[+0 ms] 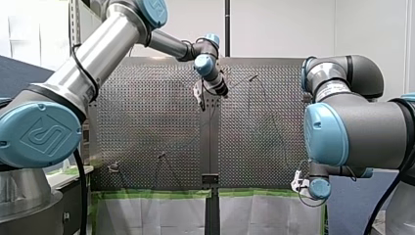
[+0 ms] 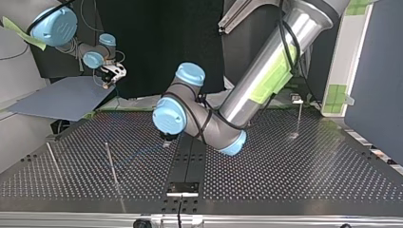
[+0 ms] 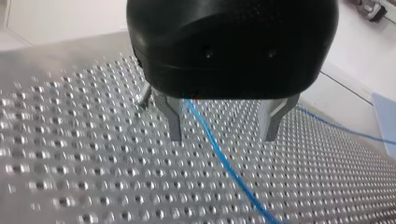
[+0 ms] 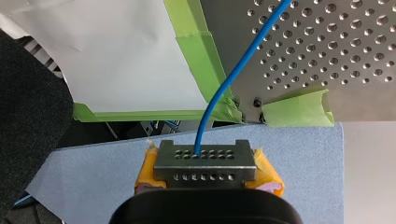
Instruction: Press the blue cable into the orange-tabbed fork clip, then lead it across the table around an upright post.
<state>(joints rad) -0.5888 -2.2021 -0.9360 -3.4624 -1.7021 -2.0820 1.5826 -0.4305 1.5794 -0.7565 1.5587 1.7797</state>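
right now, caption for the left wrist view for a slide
Left gripper open over the perforated table, blue cable running between its fingers.

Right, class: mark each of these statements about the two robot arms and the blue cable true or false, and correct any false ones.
1. The right hand is shut on the blue cable. True.
2. The left hand is clamped shut on the cable. False: its fingers stand apart, and the cable runs between them.
3. Green tape is stuck along the edge of the table. True.
4. The right hand hangs over the middle of the table. False: it is off the table's edge, over a blue sheet.
5. Thin upright posts stand on the table. True.
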